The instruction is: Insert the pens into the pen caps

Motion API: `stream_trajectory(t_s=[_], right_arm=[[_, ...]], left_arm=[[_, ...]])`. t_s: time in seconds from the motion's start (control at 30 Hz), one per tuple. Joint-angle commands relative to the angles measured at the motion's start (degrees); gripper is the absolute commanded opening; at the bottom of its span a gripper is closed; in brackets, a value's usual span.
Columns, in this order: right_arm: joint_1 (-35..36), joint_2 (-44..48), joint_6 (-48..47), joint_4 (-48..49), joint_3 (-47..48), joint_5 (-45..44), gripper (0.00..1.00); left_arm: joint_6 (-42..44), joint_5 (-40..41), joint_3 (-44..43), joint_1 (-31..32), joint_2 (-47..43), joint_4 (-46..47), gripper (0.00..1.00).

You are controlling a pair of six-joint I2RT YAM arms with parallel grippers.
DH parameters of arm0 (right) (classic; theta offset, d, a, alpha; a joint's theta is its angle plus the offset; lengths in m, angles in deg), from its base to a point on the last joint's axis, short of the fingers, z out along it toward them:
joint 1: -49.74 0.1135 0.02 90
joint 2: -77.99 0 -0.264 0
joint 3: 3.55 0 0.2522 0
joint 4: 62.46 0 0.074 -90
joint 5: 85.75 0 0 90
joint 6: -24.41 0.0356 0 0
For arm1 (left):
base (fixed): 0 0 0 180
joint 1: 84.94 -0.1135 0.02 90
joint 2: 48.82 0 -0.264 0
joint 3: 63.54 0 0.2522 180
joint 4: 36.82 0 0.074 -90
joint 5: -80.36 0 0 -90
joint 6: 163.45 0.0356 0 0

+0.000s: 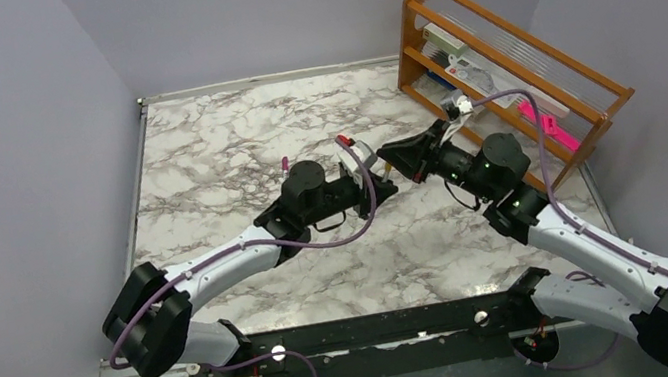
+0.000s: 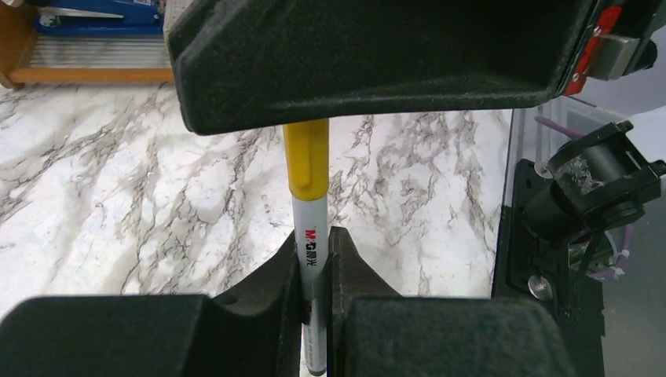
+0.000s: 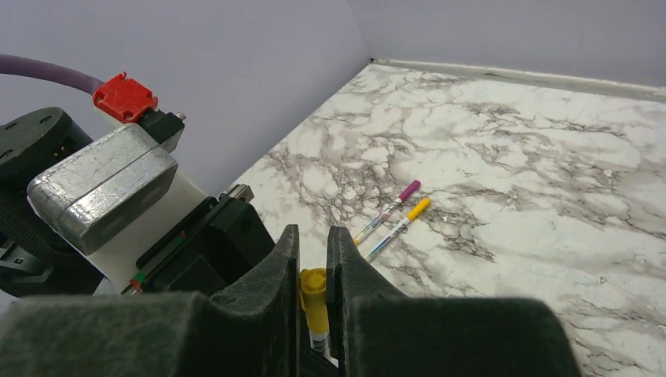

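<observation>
My left gripper [image 1: 376,184] [image 2: 314,239] is shut on a silver-grey pen [image 2: 312,259], which points away from it. A yellow cap [image 2: 306,161] sits on the pen's far end. My right gripper [image 1: 397,154] [image 3: 314,232] faces the left one and is shut on that yellow cap [image 3: 314,287], above the middle of the table. Two more pens lie side by side on the marble, one with a magenta cap [image 3: 409,189] and one with a yellow cap [image 3: 418,208], both capped. In the top view only the magenta end [image 1: 286,165] shows behind the left wrist.
A wooden rack [image 1: 591,112] stands at the back right with a flat pink object [image 1: 543,127] and other stationery in it. Grey walls close the left and back sides. A raised strip [image 1: 136,210] runs along the table's left edge.
</observation>
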Motion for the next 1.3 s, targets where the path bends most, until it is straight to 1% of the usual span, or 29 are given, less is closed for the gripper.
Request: stream_trajectory(t_s=[0.0, 0.07, 0.13, 0.2, 0.3, 0.37, 0.47, 0.6, 0.63, 0.73, 0.83, 1.07, 1.17, 1.27], right_arm=[[1.20, -2.65, -1.11, -11.72, 0.27, 1.33, 0.01], [1.20, -3.82, -0.97, -10.06, -0.03, -0.28, 0.01], [1.20, -5.09, -0.91, -8.06, -0.58, -1.20, 0.01], [1.20, -6.49, -0.80, -6.49, -0.73, -1.94, 0.01], [1.20, -8.54, -0.94, -3.85, -1.31, -2.94, 0.01], [1.20, -9.89, -1.56, -0.52, -2.54, -4.25, 0.01], [1.20, -12.01, -3.21, 7.11, -5.65, -7.23, 0.01], [1.20, -15.44, -5.43, 24.65, -11.89, -13.56, 0.01], [1.20, -16.71, -6.45, 27.09, -12.34, -14.46, 0.01], [1.27, -20.38, -9.81, 29.84, -10.91, -15.56, 0.01], [1.46, -22.52, -13.79, 30.61, -8.97, -17.20, 0.01], [1.97, -22.72, -22.64, 30.82, -6.17, -17.26, 0.01], [2.47, -23.89, -25.31, 30.55, -7.12, -18.08, 0.01], [2.61, -27.39, -24.63, 32.95, -10.09, -19.12, 0.01]], left_arm=[[-0.70, 4.13, -0.41, -0.22, -5.45, 13.98, 0.17], [-0.91, 4.27, 0.67, -0.22, -5.66, 13.55, 0.31], [-1.28, 4.35, 1.81, -0.29, -6.10, 13.40, 0.40], [-1.47, 4.91, 3.05, -0.30, -6.85, 13.23, 0.45], [-1.24, 6.30, 5.07, -0.46, -8.59, 12.32, 0.49], [-1.19, 7.79, 6.51, -0.68, -10.17, 11.84, 0.50], [-1.99, 11.28, 8.87, -1.09, -12.87, 11.60, 0.51], [-4.14, 16.26, 11.62, -1.90, -17.28, 11.55, 0.51], [-4.28, 17.23, 12.16, -2.07, -18.15, 11.58, 0.51], [-4.42, 18.00, 13.13, -2.76, -19.93, 10.76, 0.51], [-3.98, 17.90, 13.66, -3.34, -20.86, 9.50, 0.51], [-4.52, 17.88, 14.21, -4.32, -20.79, 9.18, 0.51], [-4.82, 17.37, 13.90, -4.48, -20.26, 9.29, 0.51], [-5.09, 17.32, 13.84, -4.43, -20.05, 9.32, 0.51]])
